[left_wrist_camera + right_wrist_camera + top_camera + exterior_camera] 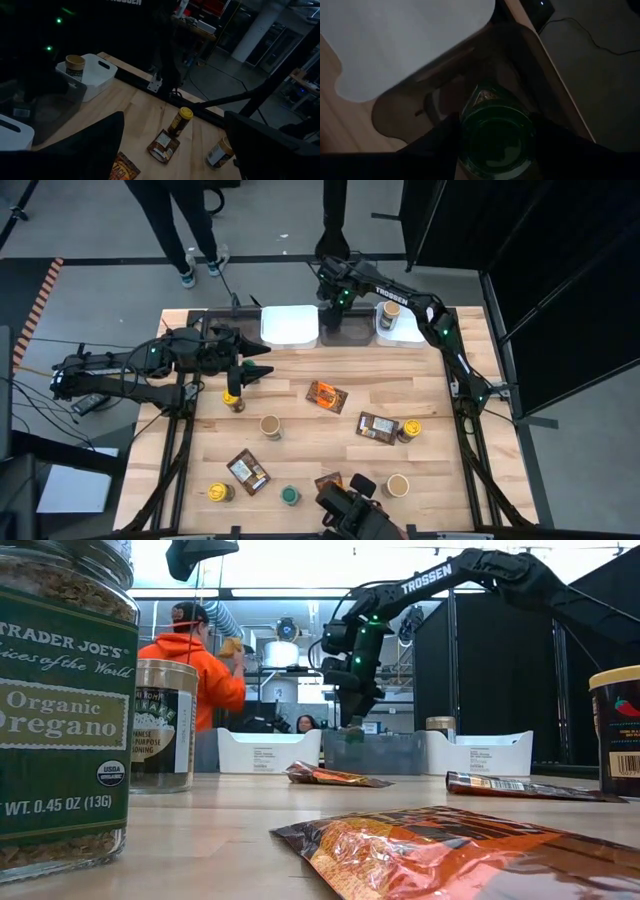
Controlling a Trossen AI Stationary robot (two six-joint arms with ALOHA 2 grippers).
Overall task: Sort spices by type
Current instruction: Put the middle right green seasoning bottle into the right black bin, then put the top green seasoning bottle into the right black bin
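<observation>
while round glass green-lidded jar point(496, 134) sits in right pincer point(495, 145) above dark bin point(345, 332)

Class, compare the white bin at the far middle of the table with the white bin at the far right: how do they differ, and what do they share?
The middle white bin looks empty from above; the right white bin holds a tan-lidded jar. The middle white bin shows its full rectangle; the right white bin is partly covered by the right arm. The right gripper, shut on a green-lidded jar, hangs between them over the dark bin. Both are white, rectangular, and stand at the table's far edge.
</observation>
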